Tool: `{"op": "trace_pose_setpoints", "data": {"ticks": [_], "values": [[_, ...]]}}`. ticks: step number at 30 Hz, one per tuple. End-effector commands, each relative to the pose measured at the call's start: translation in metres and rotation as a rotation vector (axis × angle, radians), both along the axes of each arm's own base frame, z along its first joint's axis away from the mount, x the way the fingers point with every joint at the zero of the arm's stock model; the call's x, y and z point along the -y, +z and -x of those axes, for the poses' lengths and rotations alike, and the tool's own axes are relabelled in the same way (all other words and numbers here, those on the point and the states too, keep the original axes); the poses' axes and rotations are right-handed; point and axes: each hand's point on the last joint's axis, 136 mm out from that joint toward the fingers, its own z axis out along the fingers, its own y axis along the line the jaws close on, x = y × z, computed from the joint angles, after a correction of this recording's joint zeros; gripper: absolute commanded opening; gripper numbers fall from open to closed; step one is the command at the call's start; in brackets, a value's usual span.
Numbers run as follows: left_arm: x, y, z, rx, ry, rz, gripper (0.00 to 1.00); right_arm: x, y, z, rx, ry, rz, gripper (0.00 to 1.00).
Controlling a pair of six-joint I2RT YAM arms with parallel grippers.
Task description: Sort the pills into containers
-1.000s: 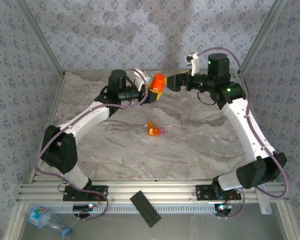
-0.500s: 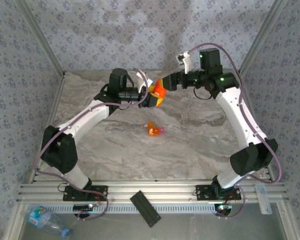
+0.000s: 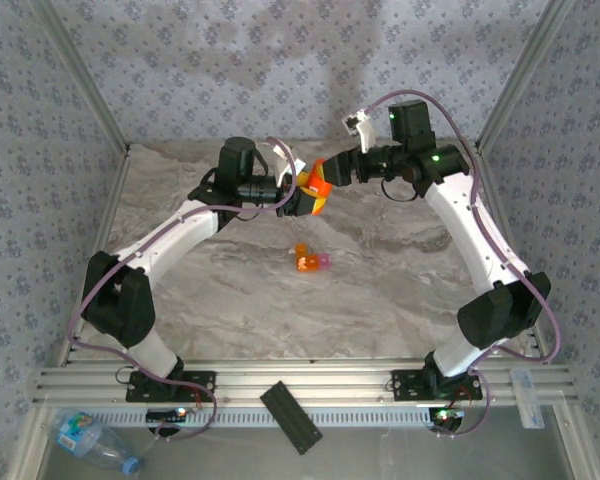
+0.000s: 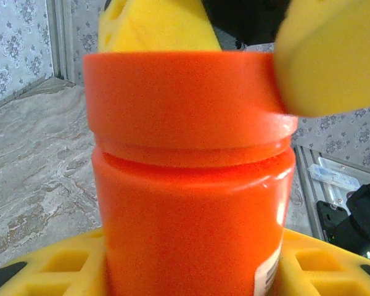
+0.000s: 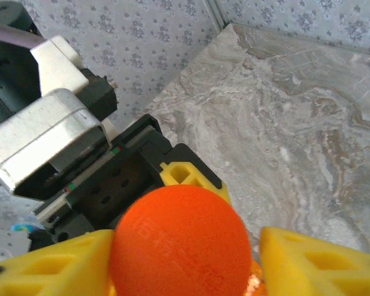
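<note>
The orange pill bottle (image 3: 318,186) hangs upright above the back of the table, between both arms. My left gripper (image 3: 306,200) is shut on its body (image 4: 191,203), a yellow finger (image 4: 43,271) on each side. From above, my right gripper (image 3: 326,172) has come down over the bottle's round cap (image 5: 179,246), and its yellow fingers (image 5: 55,265) sit against the cap's sides. The tiny orange compartment (image 3: 303,263) with its pale pink piece (image 3: 323,261) lies on the table's middle. I cannot make out any loose pills.
A black flat bar (image 3: 291,417) lies on the front rail between the arm bases. A plastic water bottle (image 3: 90,437) lies below the rail at the front left. Patterned walls close the table's back and sides.
My right arm has moved left over the bottle, and its jaws have closed in from wide open onto the cap. The left arm and the bottle have barely moved.
</note>
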Motion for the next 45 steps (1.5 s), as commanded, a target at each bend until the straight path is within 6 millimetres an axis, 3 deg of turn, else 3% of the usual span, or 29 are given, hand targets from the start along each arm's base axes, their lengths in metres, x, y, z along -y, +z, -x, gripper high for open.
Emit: {"op": "trace_pose_setpoints", "data": {"ticks": [1, 9, 16, 22, 26, 31, 36, 40, 45], "values": [[0.003, 0.029, 0.005, 0.078, -0.039, 0.048, 0.0, -0.006, 0.0, 0.001, -0.01, 0.023, -0.004, 0.54], [0.004, 0.032, -0.011, 0.135, 0.084, 0.033, 0.0, -0.016, -0.036, -0.015, -0.109, -0.145, 0.043, 0.43], [0.012, 0.031, -0.028, 0.253, 0.294, 0.014, 0.0, -0.026, -0.066, -0.032, -0.185, -0.423, 0.017, 0.43], [0.022, 0.021, -0.033, 0.268, 0.36, 0.009, 0.0, -0.04, -0.073, -0.038, -0.207, -0.493, -0.012, 0.44], [0.021, 0.015, -0.037, 0.261, 0.384, 0.005, 0.0, -0.036, -0.073, -0.037, -0.214, -0.5, -0.008, 0.46], [0.014, 0.017, -0.042, 0.254, 0.409, 0.025, 0.0, -0.024, -0.058, -0.034, -0.181, -0.47, -0.064, 0.62], [0.001, 0.022, -0.047, 0.244, 0.418, 0.046, 0.0, 0.002, -0.019, -0.026, -0.067, -0.421, -0.146, 0.82], [-0.009, 0.028, -0.047, 0.236, 0.385, 0.063, 0.0, 0.02, 0.008, -0.013, 0.026, -0.389, -0.146, 0.88], [-0.011, 0.039, -0.031, 0.184, 0.238, 0.104, 0.0, 0.024, 0.026, 0.001, 0.071, -0.234, -0.117, 0.92]]}}
